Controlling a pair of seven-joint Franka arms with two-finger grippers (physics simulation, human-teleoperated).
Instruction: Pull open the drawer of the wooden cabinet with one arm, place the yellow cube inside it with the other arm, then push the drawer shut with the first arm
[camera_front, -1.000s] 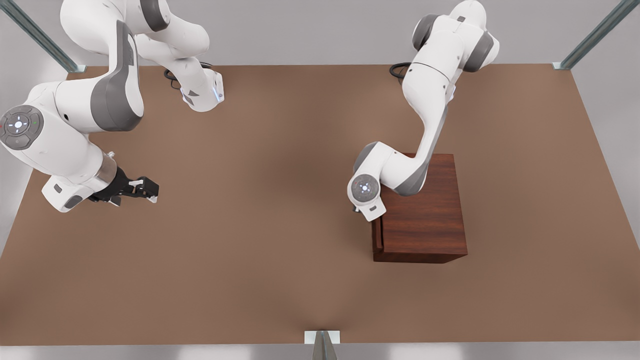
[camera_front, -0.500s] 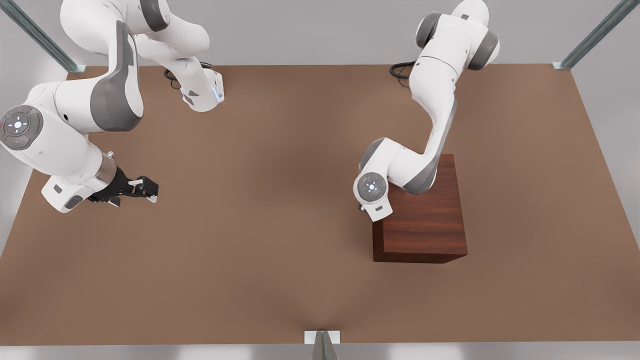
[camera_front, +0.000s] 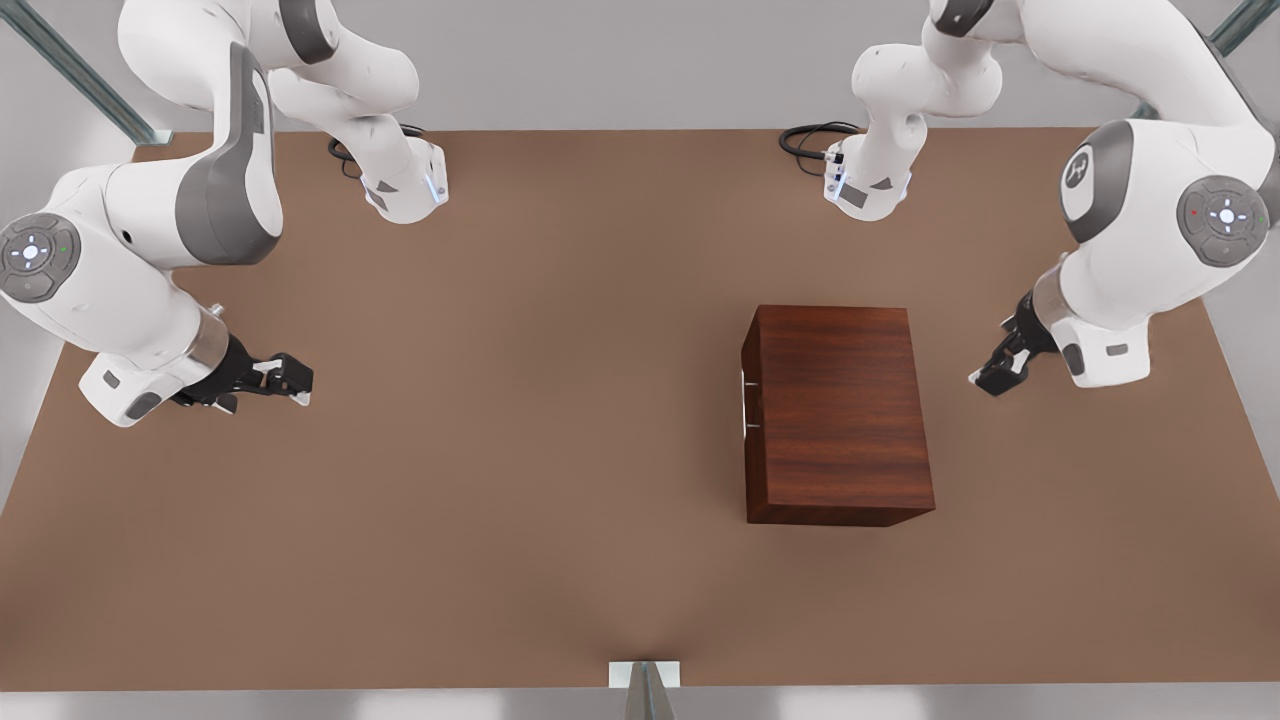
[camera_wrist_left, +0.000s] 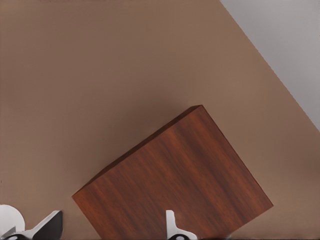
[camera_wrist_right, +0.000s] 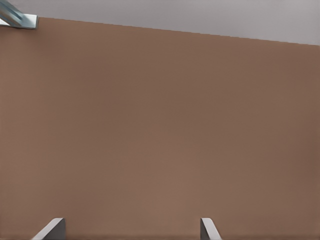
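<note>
I see a brown table (camera_front: 520, 480) carrying everything. The wooden cabinet (camera_front: 840, 415) sits directly on it, just ahead of my left gripper's (camera_wrist_left: 112, 225) spread jaws.

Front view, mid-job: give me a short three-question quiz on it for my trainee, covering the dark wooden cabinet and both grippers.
1. True or false: the left gripper is touching the boxy dark reddish-brown wooden cabinet.
2. Which face of the cabinet carries the thin silver bar handle? A: the front view's left. B: the front view's right. C: the top.
3. Fill in: the left gripper and the right gripper both have their fingers ____.
Key: 1 false; 2 A; 3 open.
</note>
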